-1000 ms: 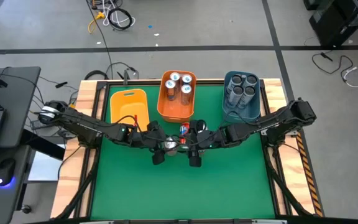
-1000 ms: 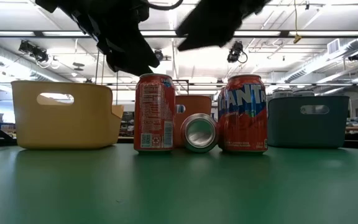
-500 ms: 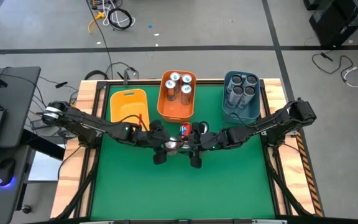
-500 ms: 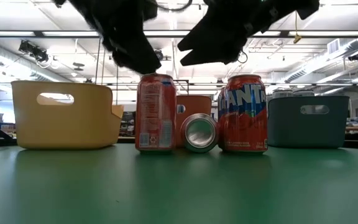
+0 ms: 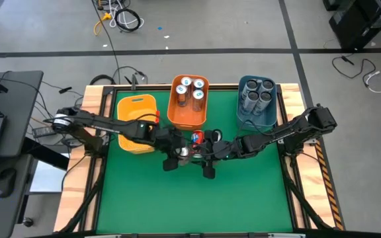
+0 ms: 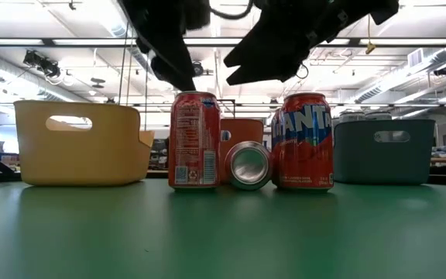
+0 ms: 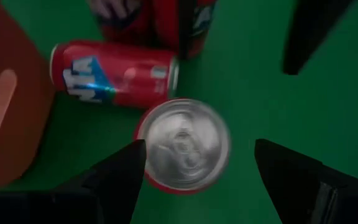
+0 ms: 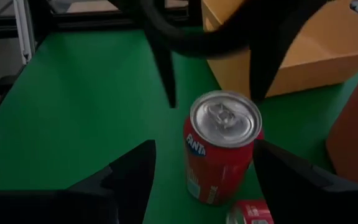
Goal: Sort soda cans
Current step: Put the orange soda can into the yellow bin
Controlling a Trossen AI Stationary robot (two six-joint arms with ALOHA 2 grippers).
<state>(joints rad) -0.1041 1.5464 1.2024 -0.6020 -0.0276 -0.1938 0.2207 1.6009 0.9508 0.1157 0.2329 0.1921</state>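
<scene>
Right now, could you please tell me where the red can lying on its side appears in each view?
High view: the lying can, table centre, just before the orange bin.
Low view: centre, silver end facing the camera.
Left wrist view: beside the orange bin.
Right wrist view: cut off at the picture's edge.
Shared landmark: the orange bin.

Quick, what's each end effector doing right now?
Left end effector: open above an upright red can, holding nothing.
Right end effector: open, holding nothing.
</scene>
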